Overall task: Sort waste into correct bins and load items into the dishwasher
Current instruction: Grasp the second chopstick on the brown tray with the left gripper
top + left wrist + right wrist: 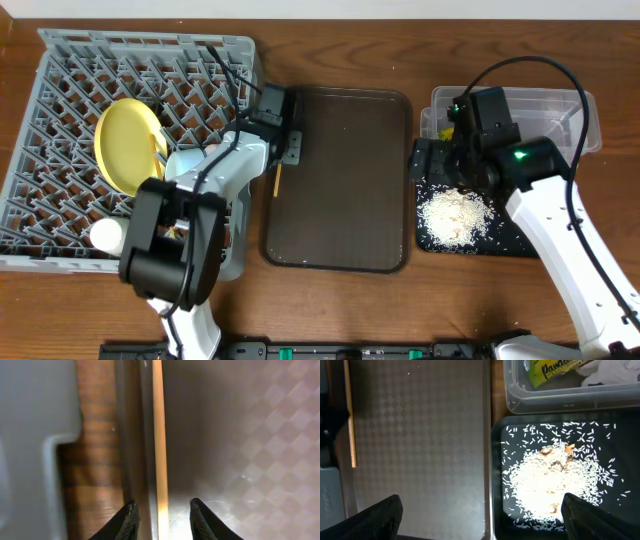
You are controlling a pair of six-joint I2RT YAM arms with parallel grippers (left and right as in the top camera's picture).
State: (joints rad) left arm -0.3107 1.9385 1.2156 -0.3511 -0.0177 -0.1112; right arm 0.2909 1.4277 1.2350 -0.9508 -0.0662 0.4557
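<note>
From overhead, most of the job looks done. The grey dish rack (60, 40) holds the yellow plate (128, 145) on edge, the light blue bowl (190, 160) beside it and a small white cup (105, 235) near the front corner. At the right, the rice scraps (455, 215) lie heaped in the black tray (520, 245), and the clear tub (585, 120) sits just behind it. What seems left is one chopstick (277, 180), lying along the left edge of the brown serving tray (345, 180), just beside the rack. The second one is not visible, possibly hidden under the arm.

In the left wrist view, the left gripper (162, 515) hangs low over that chopstick. Its jaws are partly parted with one on each side of the stick, and neither seems to touch it, so nothing is held yet. The stick is thin, straight, pale wood, lying flat where the tray's rim meets its floor (an awkward place to pinch).

In the right wrist view, the right gripper (481, 510) is spread wide and empty above the seam between the serving tray and the black tray. The green-and-yellow snack wrapper (555, 370) and the crumpled tissue (610, 372) are already in the tub.
</note>
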